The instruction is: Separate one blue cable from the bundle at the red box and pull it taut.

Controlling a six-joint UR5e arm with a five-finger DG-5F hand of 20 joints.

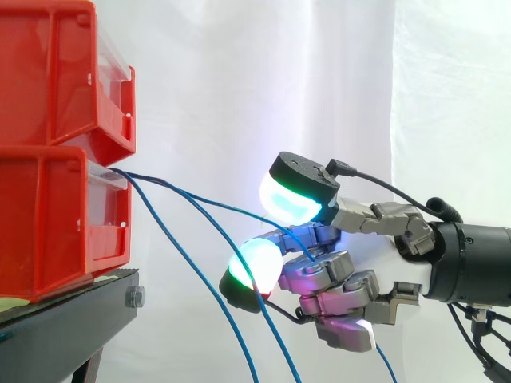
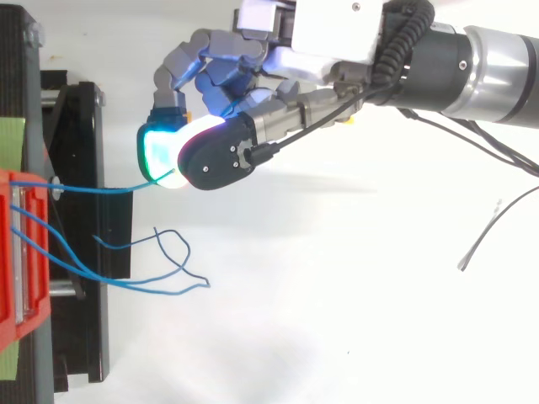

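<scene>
- A thin blue cable (image 1: 215, 205) leaves the front lip of the lower red bin (image 1: 48, 231) at 9 o'clock in the side view. It slopes gently down toward 4 o'clock, where it enters the robot hand (image 1: 339, 279).
- The run is almost straight with a faint bow. I judge it close to taut, not fully so.
- The hand's fingers are curled. Two glowing pads (image 1: 287, 199), one cyan-green above and one green-white below, stand apart with the cable running between them. Nothing else is between them.
- In the top view the same cable runs from the bin at 9 o'clock across to the pads at about 10 o'clock.
- The other blue cables (image 2: 135, 284) of the bundle hang free, well apart from the hand. In the side view they droop toward 6 o'clock, and from above they lie in slack loops at 8 o'clock.
- Handling, as a judgement: the cable looks light, limp and smooth-jacketed, so likely slippery. A firm pad-to-pad pinch well out from the bin suits it.
- A steady pull away from the bin seems safer than a jerk — the cable could slide through the pads or strain where it is anchored.
- An upper red bin (image 1: 48, 72) sits stacked on the lower one. Both rest on a black stand (image 1: 64, 323) at 7 o'clock, before a white curtain (image 1: 239, 80).
</scene>
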